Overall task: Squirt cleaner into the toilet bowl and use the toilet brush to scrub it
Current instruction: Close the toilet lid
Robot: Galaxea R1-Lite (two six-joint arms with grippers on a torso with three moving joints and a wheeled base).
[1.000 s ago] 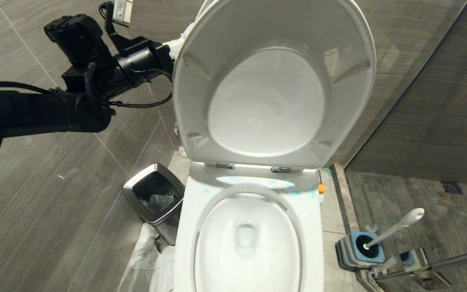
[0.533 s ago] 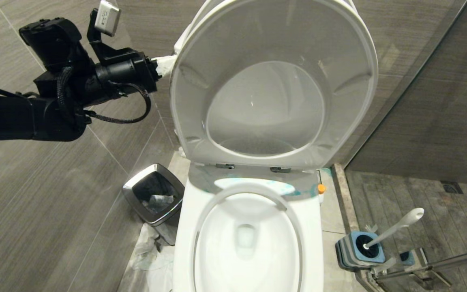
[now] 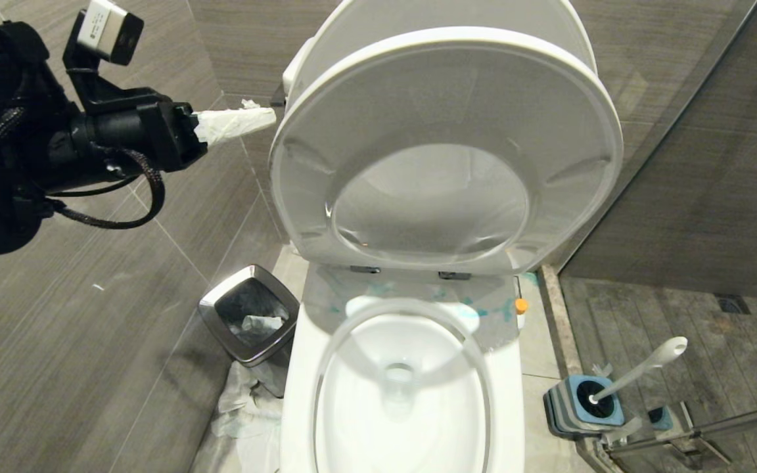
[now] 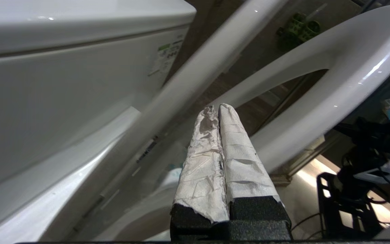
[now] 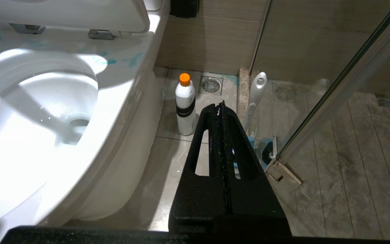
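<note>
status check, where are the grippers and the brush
Left gripper shut, paper-wrapped, up beside raised white seat ring. Right gripper shut, idle. White-handled toilet brush in blue-grey holder, untouched. White ceramic toilet bowl open.

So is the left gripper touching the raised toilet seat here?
Apart. In the head view the left gripper, fingers shut and paper-wrapped, ends just short of the seat edge; the left wrist view shows dark background between its tips and the seat ring.

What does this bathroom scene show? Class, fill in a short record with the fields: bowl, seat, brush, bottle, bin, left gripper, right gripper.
bowl: toilet bowl open, turquoise cleaner smeared on rear rim
seat: toilet seat tilted partway over bowl
brush: toilet brush in its holder
bottle: white, orange-capped bottle on floor beside bowl
bin: steel bin left of toilet
left gripper: shut, paper-wrapped, beside seat edge
right gripper: shut, empty
</note>
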